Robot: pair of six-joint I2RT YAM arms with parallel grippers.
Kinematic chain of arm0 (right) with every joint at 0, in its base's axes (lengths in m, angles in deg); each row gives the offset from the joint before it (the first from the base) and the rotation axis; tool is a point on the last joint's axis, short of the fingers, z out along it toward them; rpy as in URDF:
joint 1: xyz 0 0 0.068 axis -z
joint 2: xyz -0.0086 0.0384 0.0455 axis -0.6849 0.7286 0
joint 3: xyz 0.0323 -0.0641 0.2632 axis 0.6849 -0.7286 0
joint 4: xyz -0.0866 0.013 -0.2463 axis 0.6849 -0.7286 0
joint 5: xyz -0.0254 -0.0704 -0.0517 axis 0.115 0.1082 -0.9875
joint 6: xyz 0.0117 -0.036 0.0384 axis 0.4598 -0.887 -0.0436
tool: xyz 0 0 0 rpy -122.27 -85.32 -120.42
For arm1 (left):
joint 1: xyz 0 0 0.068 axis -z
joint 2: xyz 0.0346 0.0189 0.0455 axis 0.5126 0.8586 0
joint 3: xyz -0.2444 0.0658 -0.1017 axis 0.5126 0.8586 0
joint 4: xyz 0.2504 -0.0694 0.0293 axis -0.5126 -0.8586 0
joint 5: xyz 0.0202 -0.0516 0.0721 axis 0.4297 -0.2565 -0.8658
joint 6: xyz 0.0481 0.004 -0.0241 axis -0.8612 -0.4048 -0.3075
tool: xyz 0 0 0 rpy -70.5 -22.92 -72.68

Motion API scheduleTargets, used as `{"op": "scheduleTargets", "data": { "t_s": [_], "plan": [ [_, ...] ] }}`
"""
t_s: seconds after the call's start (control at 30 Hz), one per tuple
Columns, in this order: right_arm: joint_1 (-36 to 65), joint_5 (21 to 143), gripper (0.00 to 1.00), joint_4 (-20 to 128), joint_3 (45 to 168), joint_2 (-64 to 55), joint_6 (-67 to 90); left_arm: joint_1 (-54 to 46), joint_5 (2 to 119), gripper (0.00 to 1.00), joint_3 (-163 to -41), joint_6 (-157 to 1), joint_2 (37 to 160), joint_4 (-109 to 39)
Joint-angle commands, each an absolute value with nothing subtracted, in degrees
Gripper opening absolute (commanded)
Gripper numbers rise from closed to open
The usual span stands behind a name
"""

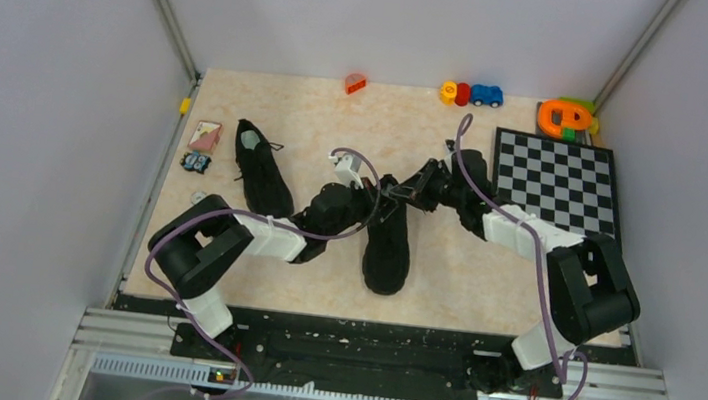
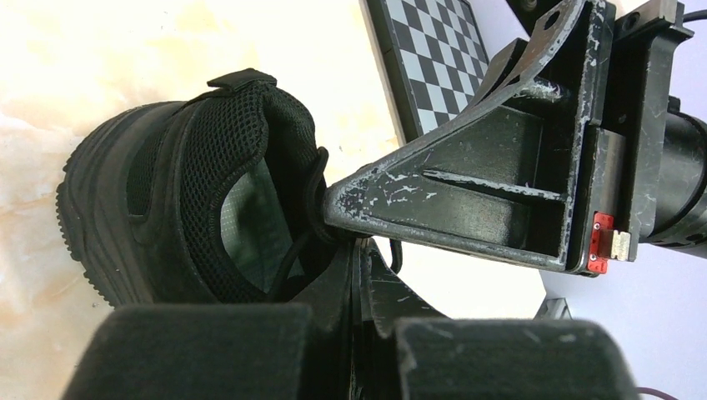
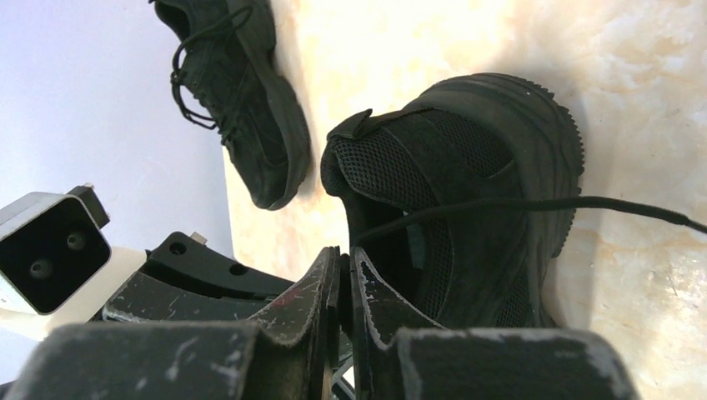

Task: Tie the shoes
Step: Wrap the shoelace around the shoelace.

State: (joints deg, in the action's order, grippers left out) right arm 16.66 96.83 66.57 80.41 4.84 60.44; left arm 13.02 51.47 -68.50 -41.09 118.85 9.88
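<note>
Two black shoes lie on the table. One shoe point(image 1: 262, 175) rests apart at the left, also seen in the right wrist view point(image 3: 242, 100) with its laces loose. The middle shoe point(image 1: 388, 249) point(image 2: 183, 192) point(image 3: 467, 192) has both grippers meeting over its collar. My left gripper point(image 1: 372, 191) point(image 2: 360, 246) is shut, and a thin black lace point(image 2: 292, 254) runs into its tips from both sides. My right gripper point(image 1: 397, 194) point(image 3: 343, 254) stands almost shut, with a slim dark gap. A taut lace point(image 3: 534, 202) crosses the heel to its tips. One of its fingers point(image 2: 467, 183) lies just over the left tips.
A checkerboard point(image 1: 559, 178) point(image 2: 433, 50) lies at the right. Small toys line the back edge: an orange piece point(image 1: 355, 83), toy cars point(image 1: 471, 95) and an orange-green toy point(image 1: 566, 116). A card point(image 1: 204, 135) and a small blue toy point(image 1: 196, 162) sit at the left edge.
</note>
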Motion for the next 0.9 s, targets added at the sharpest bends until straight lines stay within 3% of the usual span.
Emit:
{"op": "scheduleTargets", "data": {
  "t_s": [0.0,0.87],
  "plan": [
    [15.5,95.3,0.10,60.4,84.4,2.6,56.6,13.2,54.5,0.00,-67.9,-40.4,119.6,10.7],
    [17.0,98.7,0.33,52.6,89.2,2.7,52.6,12.8,54.1,0.00,-67.5,-41.4,118.4,8.6]
  ]
}}
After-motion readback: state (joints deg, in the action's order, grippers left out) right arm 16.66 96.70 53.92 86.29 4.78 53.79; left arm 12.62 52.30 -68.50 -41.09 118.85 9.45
